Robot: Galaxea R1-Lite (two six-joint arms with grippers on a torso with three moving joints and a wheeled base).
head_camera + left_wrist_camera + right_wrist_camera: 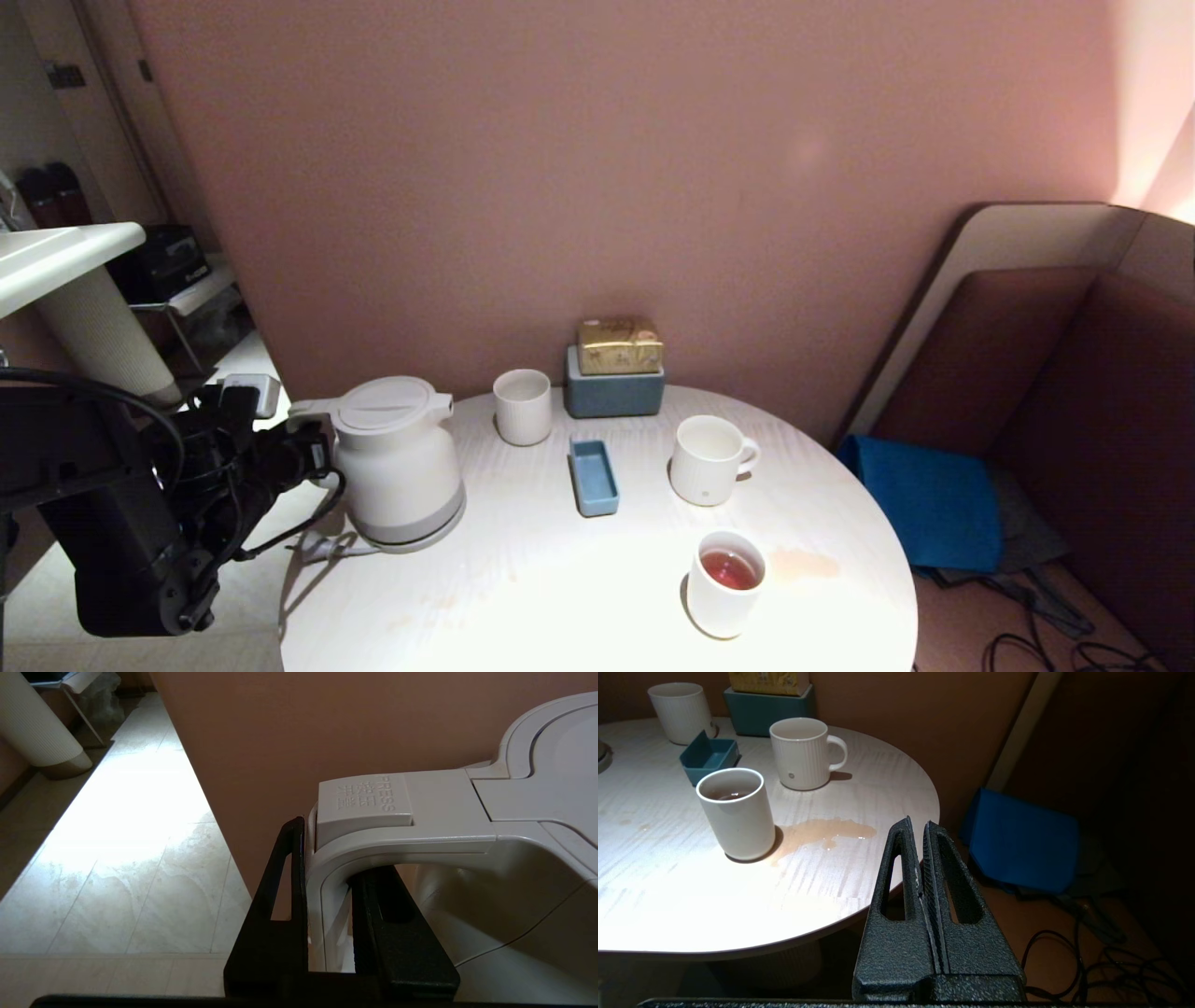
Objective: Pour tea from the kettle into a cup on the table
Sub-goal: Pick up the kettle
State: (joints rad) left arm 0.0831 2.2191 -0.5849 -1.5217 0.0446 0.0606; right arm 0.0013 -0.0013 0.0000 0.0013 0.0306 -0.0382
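The off-white kettle [400, 467] stands upright at the left edge of the round white table [560, 588], lid closed. My left gripper [313, 457] reaches in from the left and is shut on the kettle's loop handle [327, 896], one finger outside the loop and one inside. The plain white cup [724, 597] stands near the table's front right and holds reddish-brown tea [730, 569]. In the right wrist view the cup [738, 821] stands on the table [668, 882]. My right gripper [917, 823] hangs shut and empty off the table's right edge.
A handled mug [709, 462], a ribbed cup [522, 408], a small blue tray [594, 477] and a blue box holding a golden packet [613, 392] stand behind the cup. A brownish spill [822, 830] lies beside the cup. The kettle's cord [317, 546] trails at the table's left edge.
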